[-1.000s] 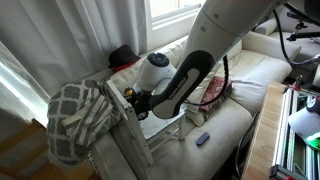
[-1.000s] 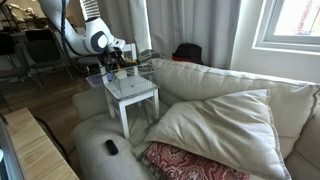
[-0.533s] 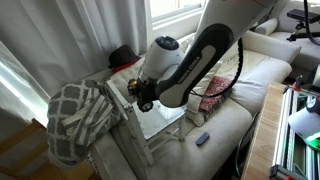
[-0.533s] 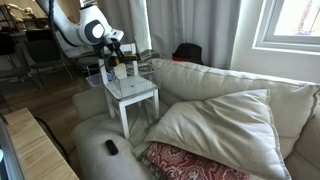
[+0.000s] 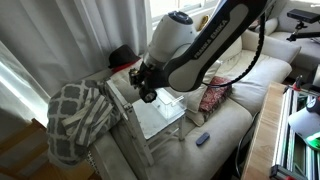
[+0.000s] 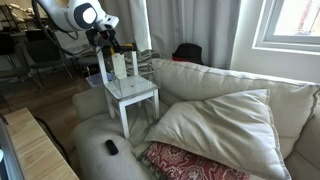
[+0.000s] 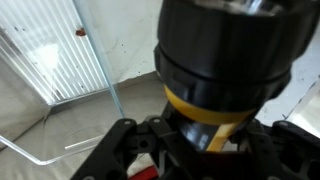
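A black cylinder with a yellow band [image 7: 225, 60] stands between the two black fingers of the pincer [image 7: 205, 148], which grips it near its lower end. The cylinder rises toward the wrist camera and fills a large part of that view, so the finger pads themselves are hidden. In the wrist view the seat of a small white chair lies below and off to one side, clear of the cylinder. In both exterior views the pincer [image 5: 147, 92] [image 6: 108, 45] hangs above one edge of that seat [image 5: 165, 120] [image 6: 135, 88], apart from it. The chair stands on a cream sofa [image 5: 245, 75], just beside a checked blanket [image 5: 75, 115] draped over the sofa's arm. A red patterned cushion [image 5: 213, 95] [image 6: 185, 160] lies on the seat past the chair. A small dark remote-like thing [image 5: 202, 138] [image 6: 111, 147] rests on the sofa's front edge, well apart from the pincer. A large cream cushion [image 6: 220, 125] leans against the backrest. The arm comes down from above, its bulky white wrist joint [image 5: 175, 30] bent so that the pincer points down at the chair.
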`<state>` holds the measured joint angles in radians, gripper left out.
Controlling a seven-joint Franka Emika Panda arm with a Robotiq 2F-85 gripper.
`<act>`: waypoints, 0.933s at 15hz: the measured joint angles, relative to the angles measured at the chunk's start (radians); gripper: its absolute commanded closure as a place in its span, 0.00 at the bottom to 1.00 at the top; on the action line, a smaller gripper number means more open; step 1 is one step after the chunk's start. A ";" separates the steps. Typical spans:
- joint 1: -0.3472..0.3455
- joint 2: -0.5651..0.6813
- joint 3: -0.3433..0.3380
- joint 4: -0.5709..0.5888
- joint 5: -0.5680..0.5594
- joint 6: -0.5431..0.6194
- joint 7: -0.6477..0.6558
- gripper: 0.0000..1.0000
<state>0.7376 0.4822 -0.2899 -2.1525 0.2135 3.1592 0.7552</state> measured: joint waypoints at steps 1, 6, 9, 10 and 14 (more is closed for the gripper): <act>0.010 -0.030 -0.019 -0.022 -0.003 -0.016 -0.003 0.79; 0.040 -0.139 -0.109 -0.099 -0.040 -0.159 -0.024 0.79; 0.037 -0.155 -0.130 -0.117 -0.057 -0.222 -0.049 0.79; 0.037 -0.153 -0.135 -0.120 -0.068 -0.236 -0.056 0.79; -0.012 -0.150 -0.116 -0.124 -0.187 -0.278 -0.059 0.79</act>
<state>0.7258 0.3320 -0.4058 -2.2768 0.0269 2.8811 0.6962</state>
